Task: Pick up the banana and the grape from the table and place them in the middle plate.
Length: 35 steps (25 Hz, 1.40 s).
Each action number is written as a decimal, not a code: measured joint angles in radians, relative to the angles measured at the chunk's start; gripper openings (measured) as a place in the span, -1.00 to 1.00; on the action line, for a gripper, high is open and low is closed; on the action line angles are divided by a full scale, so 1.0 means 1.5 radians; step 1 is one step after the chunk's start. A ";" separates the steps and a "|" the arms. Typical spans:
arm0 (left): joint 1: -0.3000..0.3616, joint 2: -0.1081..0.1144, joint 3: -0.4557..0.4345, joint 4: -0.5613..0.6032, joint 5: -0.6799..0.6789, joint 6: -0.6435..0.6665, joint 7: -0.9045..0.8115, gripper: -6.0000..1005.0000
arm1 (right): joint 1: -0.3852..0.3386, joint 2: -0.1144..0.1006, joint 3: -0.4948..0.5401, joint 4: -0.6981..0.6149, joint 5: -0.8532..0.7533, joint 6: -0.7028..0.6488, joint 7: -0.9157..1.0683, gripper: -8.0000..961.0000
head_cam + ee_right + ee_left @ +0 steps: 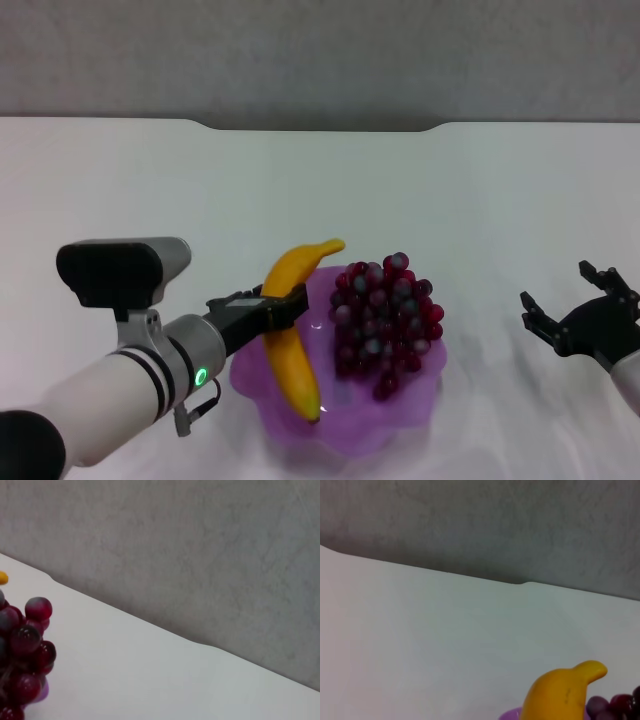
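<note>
The yellow banana (290, 370) stands tilted over the left side of the purple scalloped plate (400, 415), its lower end down inside the dish. My left gripper (280, 310) is shut on the banana's middle, reaching in from the plate's left. The bunch of dark red-purple grapes (385, 320) lies in the plate's right half, next to the banana. The left wrist view shows the banana's upper end (560, 695) and a few grapes (620, 705). My right gripper (562, 292) is open and empty, right of the plate; its wrist view shows the grapes (22, 650).
The white table (480, 190) runs back to a notched far edge against the grey wall (320, 50). Nothing else stands on it around the plate.
</note>
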 joint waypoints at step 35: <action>0.155 0.006 0.016 0.078 0.087 0.444 0.097 0.76 | 0.018 0.000 -0.001 0.045 -0.001 -0.001 0.000 0.83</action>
